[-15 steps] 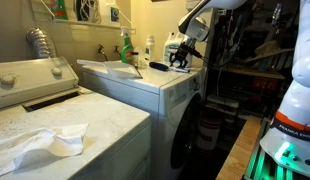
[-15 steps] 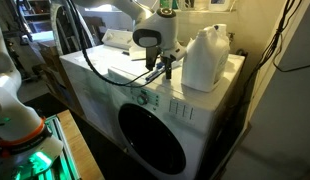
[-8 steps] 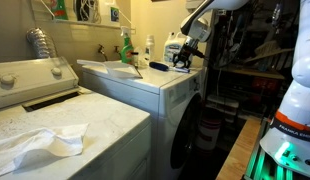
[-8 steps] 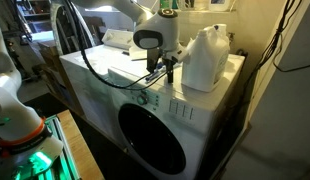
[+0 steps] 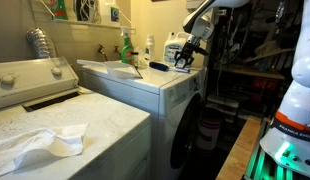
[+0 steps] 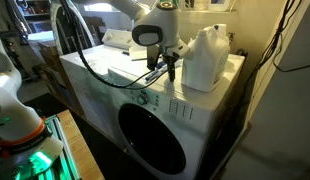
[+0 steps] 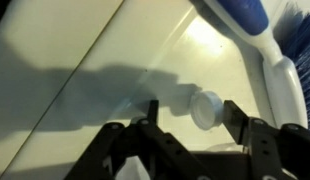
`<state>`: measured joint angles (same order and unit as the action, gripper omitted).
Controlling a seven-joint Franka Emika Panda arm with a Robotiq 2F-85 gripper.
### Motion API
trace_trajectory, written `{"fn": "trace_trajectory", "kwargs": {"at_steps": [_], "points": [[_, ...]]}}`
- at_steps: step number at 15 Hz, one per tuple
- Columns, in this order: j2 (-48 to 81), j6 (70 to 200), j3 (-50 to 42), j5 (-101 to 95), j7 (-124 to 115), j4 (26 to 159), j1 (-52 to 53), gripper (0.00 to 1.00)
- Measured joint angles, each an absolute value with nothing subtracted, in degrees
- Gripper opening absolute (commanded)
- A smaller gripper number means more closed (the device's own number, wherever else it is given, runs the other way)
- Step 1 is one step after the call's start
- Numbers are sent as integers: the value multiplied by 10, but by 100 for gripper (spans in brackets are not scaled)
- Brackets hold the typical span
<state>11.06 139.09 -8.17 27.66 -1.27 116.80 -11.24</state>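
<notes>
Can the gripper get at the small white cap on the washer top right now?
Probably yes. In the wrist view the white cap lies uncovered on the washer top, between the open fingers of the gripper. The jug stands off to one side.

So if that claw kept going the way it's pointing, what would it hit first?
Pointing downward, the gripper would probably meet the small white cap lying between its open jaws, or the washer top right under it. Depth is hard to judge from the wrist view.

Both exterior views are dim and warm-lit; in the blurred wrist view the gripper [image 7: 192, 112] shadows the washer top [image 7: 65, 40].
</notes>
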Motion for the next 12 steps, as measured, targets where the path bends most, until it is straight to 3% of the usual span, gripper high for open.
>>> {"fn": "trace_trajectory", "kwargs": {"at_steps": [2, 3, 12], "points": [[100, 1391, -84, 259, -22, 1175, -112, 94], [97, 1391, -86, 246, -29, 1179, -112, 100], [81, 1393, -88, 119, -88, 1189, -107, 100]]}}
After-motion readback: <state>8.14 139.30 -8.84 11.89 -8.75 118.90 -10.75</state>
